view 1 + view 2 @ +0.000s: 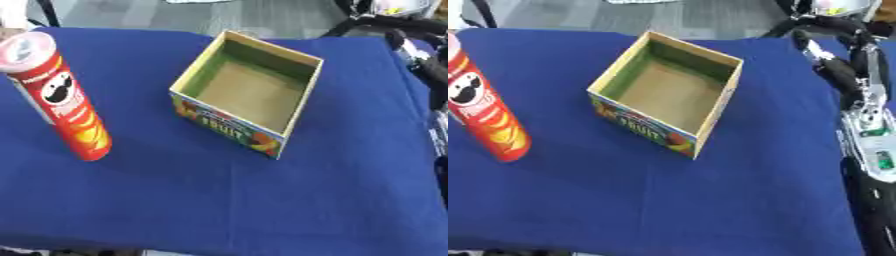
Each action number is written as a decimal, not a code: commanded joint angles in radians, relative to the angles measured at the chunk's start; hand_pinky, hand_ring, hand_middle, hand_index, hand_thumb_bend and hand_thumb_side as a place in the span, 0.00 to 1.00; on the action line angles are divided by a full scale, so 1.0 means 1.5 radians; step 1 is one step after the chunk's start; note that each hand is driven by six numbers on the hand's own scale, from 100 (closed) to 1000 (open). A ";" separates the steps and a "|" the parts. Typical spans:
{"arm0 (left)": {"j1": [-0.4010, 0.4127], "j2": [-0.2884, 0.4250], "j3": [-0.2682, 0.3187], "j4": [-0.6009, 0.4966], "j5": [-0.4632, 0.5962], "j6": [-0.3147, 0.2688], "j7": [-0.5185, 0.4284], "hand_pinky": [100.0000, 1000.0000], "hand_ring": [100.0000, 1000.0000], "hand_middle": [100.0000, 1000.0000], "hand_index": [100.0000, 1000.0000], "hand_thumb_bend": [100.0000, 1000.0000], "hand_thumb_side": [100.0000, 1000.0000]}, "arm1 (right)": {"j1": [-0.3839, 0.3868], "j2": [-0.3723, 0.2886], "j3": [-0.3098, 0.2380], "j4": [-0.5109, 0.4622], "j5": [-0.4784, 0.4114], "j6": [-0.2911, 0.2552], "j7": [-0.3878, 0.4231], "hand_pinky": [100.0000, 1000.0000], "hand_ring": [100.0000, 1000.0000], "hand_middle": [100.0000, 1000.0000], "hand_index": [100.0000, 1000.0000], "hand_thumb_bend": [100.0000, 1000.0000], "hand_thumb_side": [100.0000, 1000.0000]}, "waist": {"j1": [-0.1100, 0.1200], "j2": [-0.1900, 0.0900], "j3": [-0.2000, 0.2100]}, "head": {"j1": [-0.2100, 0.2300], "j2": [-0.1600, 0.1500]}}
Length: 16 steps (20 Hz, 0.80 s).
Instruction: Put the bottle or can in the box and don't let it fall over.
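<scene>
Red can (63, 97) upright, left of box (248, 92) | right arm (866, 107) at edge | hand states: cannot tell

can (66, 102): I see red, with a black moustache face, white lettering, yellow-orange at its foot and a pale pinkish-white lid.
box (249, 87): plain tan-brown inside, greenish on the inner walls; the front wall is printed with yellow "FRUIT" letters amid blue, red and orange patches.
table (219, 200): covered in a deep blue cloth, unpatterned.
arm (859, 90), right of frame: black with silver parts.
</scene>
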 commanded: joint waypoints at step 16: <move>0.035 0.054 0.032 0.019 -0.069 -0.077 -0.252 0.95 1.00 0.87 0.86 0.64 0.34 | -0.010 -0.018 -0.005 -0.009 -0.002 -0.001 0.003 0.71 0.97 1.00 0.78 0.72 0.30 | 0.004 -0.016 0.005 | -0.001 0.004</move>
